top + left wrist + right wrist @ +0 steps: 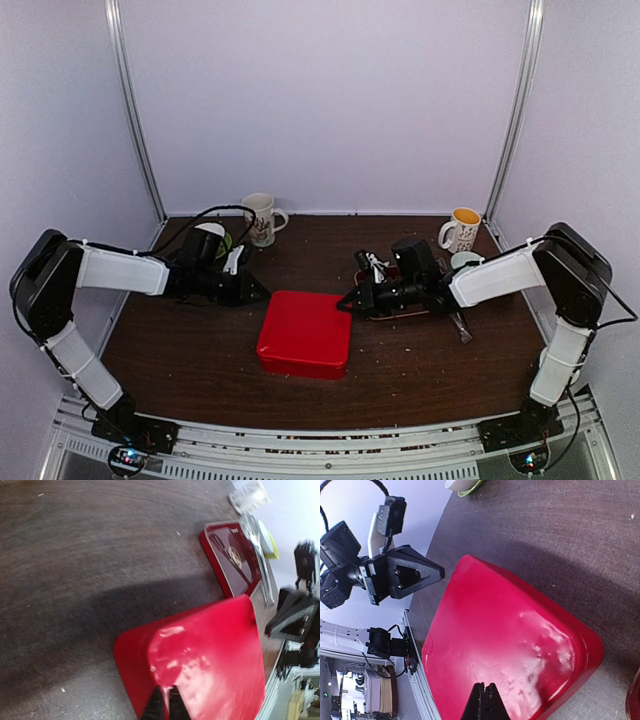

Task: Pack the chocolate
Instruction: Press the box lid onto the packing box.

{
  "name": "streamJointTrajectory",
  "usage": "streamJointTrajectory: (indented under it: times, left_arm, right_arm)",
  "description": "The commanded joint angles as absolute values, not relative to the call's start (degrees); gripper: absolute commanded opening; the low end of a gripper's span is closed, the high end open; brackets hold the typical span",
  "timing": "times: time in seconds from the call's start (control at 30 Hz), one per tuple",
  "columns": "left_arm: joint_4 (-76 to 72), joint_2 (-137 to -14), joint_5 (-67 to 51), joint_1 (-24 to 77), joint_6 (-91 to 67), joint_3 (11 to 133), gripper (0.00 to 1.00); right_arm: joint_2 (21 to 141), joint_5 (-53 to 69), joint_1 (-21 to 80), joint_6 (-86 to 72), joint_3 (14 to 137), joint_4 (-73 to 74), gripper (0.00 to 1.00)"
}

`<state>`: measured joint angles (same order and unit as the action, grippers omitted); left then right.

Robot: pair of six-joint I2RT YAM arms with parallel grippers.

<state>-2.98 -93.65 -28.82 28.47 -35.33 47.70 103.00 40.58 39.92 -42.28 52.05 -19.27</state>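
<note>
While the red box (304, 333) lay closed on the table (180, 345), left gripper (262, 291) and right gripper (345, 300) were poised at its far corners, jaws together, holding nothing. No chocolate showed, presumably inside. Closing step judged in hand; next, press the lid home.

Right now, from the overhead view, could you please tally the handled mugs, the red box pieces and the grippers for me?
Handled mugs: 2, the patterned mug and the orange-lined mug
Red box pieces: 2, the red box and the red tray
Grippers: 2, the left gripper and the right gripper
Total: 6
</note>
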Motion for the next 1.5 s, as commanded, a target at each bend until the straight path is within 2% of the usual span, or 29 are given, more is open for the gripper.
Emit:
streamJointTrajectory:
  times: [0.0, 0.13, 0.27, 0.5, 0.67, 0.77, 0.87, 0.97, 1.07, 1.3, 1.47]
  left_arm:
    - [-6.9, -93.0, -32.6, 30.5, -35.8, 45.8, 0.0]
    - [-13.2, -96.4, -33.7, 30.7, -38.3, 44.7, 0.0]
    - [-15.6, -96.7, -34.4, 30.7, -38.9, 46.5, 0.0]
    - [-14.0, -94.3, -33.3, 30.7, -37.7, 47.3, 0.0]
    - [-25.0, -103.2, -33.9, 30.7, -42.8, 40.5, 0.0]
    - [-26.7, -104.7, -33.7, 30.7, -42.9, 39.4, 0.0]
    - [-23.7, -100.6, -33.8, 31.0, -42.2, 40.0, 0.0]
    - [-17.3, -93.0, -31.5, 32.2, -42.5, 40.5, 0.0]
    - [-19.8, -88.1, -30.4, 33.6, -45.8, 36.8, 0.0]
    - [-36.5, -98.8, -32.4, 34.4, -52.5, 28.7, 0.0]
    - [-34.7, -90.2, -31.1, 35.7, -55.9, 27.9, 0.0]
  right_arm:
    - [99.4, 40.8, 39.4, -42.2, 50.5, -22.4, 0.0]
    - [101.1, 45.2, 37.8, -50.5, 49.7, -35.1, 0.0]
    - [104.6, 44.2, 37.4, -48.6, 50.4, -32.5, 0.0]
    - [112.0, 44.0, 36.7, -49.8, 48.3, -38.2, 0.0]
    - [103.8, 44.5, 37.4, -47.3, 46.6, -33.5, 0.0]
    - [99.9, 44.3, 38.7, -45.2, 44.5, -31.2, 0.0]
    - [103.7, 45.0, 39.7, -46.0, 43.5, -34.2, 0.0]
    - [108.6, 41.2, 39.9, -43.7, 44.5, -30.5, 0.0]
    - [108.2, 41.3, 40.0, -43.4, 44.3, -29.8, 0.0]
    - [99.4, 49.6, 41.6, -48.8, 39.5, -41.1, 0.0]
    - [105.3, 45.7, 41.8, -45.4, 38.3, -37.4, 0.0]
